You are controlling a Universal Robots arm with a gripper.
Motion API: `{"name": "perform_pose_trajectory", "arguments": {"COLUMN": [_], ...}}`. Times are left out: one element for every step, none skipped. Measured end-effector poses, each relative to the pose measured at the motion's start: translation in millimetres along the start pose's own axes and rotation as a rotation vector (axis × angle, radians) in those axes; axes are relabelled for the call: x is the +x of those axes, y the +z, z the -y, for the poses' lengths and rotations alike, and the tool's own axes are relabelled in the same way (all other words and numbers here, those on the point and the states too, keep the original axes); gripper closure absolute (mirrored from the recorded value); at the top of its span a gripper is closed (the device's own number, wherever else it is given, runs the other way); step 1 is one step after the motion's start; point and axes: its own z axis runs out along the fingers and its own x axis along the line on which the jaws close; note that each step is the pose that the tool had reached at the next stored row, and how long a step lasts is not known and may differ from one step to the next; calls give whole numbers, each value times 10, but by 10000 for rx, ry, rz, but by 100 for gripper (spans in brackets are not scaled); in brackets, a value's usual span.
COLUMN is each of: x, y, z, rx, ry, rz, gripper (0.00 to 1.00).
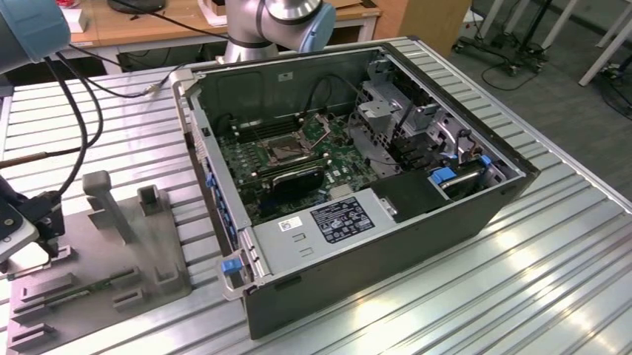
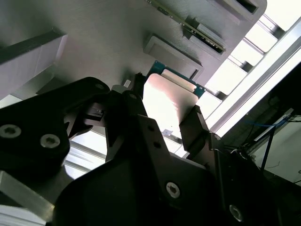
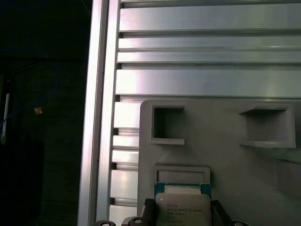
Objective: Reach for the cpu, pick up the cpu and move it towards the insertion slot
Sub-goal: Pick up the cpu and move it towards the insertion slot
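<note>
The cpu [image 3: 182, 211], a small square chip with a silvery face on a green rim, sits between my two dark fingers just below a shallow square recess [image 3: 182, 173] of the grey fixture plate [image 3: 254, 183]. In the second wrist view the cpu [image 2: 167, 101] has a finger [image 2: 137, 94] against one edge and the other finger against the opposite edge, so my gripper [image 2: 164, 107] is shut on it, low over the plate. In the exterior view my gripper [image 1: 22, 240] hangs over the plate's corner at the far left. The insertion slot [image 1: 284, 153] lies on the green motherboard inside the open computer case.
The computer case [image 1: 395, 222] lies open in the middle of the slatted metal table [image 1: 553, 281]. Upright grey blocks [image 1: 103, 196] rise from the fixture plate [image 1: 118, 255] between my gripper and the case. Black cables [image 1: 74, 111] trail from the arm. The table edge [image 3: 96, 141] runs close to the plate.
</note>
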Motion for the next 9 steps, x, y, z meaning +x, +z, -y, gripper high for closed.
{"name": "perform_pose_trajectory", "arguments": {"x": [0, 0, 0, -3, -7, -10, -15, -20, -23], "y": [-1, -1, -2, -2, -3, -1, -2, -2, -1], "z": [0, 0, 0, 0, 0, 0, 1, 1, 1], "rx": [1, 1, 1, 1, 2, 0, 1, 1, 0], "ry": [0, -1, 0, -1, -1, 0, -1, -1, 0], "rz": [-1, -1, -2, -3, -3, -1, -2, -2, -1], "gripper": [46, 46, 46, 46, 46, 46, 46, 46, 46]}}
